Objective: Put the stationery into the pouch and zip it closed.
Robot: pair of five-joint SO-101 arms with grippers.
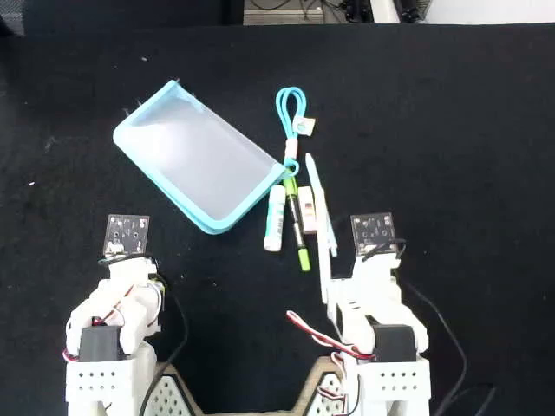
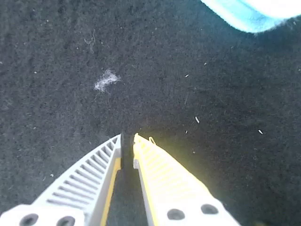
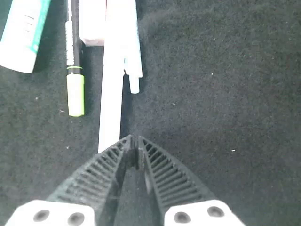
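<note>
**My claws at rest, stationery still outside the pouch.** My right claw (image 3: 136, 139) is pinched shut on nothing, its tips just beside the near end of a long white strip (image 3: 112, 99), perhaps a ruler. Next to the strip lie a green-tipped pen (image 3: 73, 61), a pale eraser (image 3: 91, 23) and a white glue stick (image 3: 21, 33), close together on the black table (image 3: 225, 94). My left claw (image 2: 128, 137) is also closed and empty, over bare cloth near a corner of the light-blue pouch (image 1: 195, 156). I cannot tell whether the pouch is unzipped. All pieces look light and stiff. The round pen and glue stick may roll, so I would grip them across mid-barrel. The flat strip probably needs lifting at one end. The pouch looks soft and likely to slide. Its teal cord loop (image 1: 292, 108) offers a hold for zipping.
</note>
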